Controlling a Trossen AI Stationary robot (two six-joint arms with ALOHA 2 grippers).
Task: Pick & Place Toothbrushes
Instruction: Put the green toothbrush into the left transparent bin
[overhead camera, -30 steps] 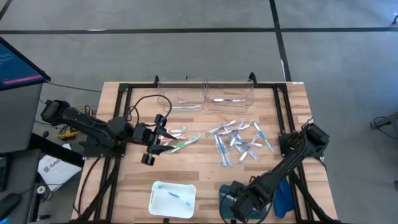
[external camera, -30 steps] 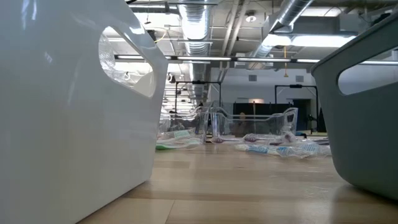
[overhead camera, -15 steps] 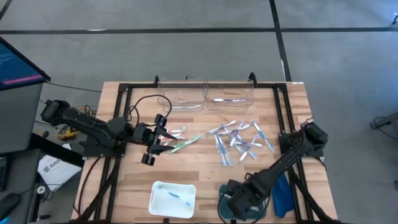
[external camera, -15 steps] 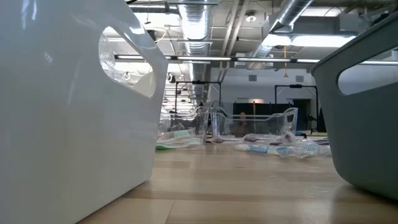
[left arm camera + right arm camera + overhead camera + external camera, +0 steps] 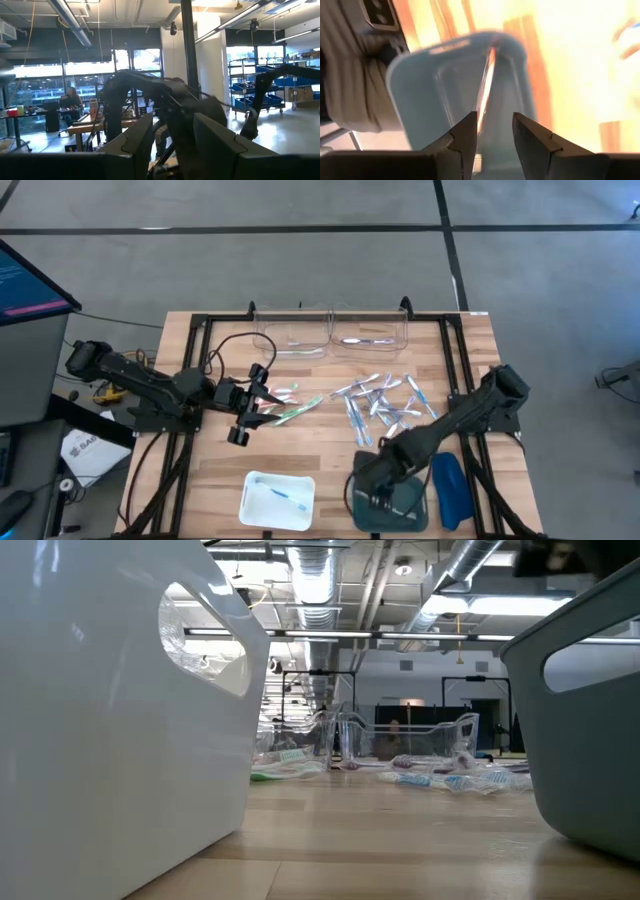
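Pale wooden slatted desk [image 5: 330,470] in a black frame, seen from above.

Left tool [image 5: 270,403]: hovers over the desk's left half, jaws set moderately apart and holding nothing.

Right tool [image 5: 383,492]: hangs over the grey-blue plastic bin [image 5: 412,517] at the near right edge. It grips nothing.

Two clear plastic bins [image 5: 292,330] stand side by side at the far edge. A white plastic bin [image 5: 252,502] sits at the near edge, left of the grey-blue one. A dark-blue oblong object [image 5: 452,490] lies just beside the grey-blue bin, on its right.

The main scatter of blue, silvery and clear-wrapped toothbrushes [image 5: 385,408] lies loose right of centre. A green toothbrush [image 5: 296,411] with a few pale ones lies just beside the left tool. One blue toothbrush [image 5: 280,497] rests inside the white bin. In the right wrist view, one clear-wrapped toothbrush [image 5: 486,85] shows lengthwise against the grey-blue bin's floor.
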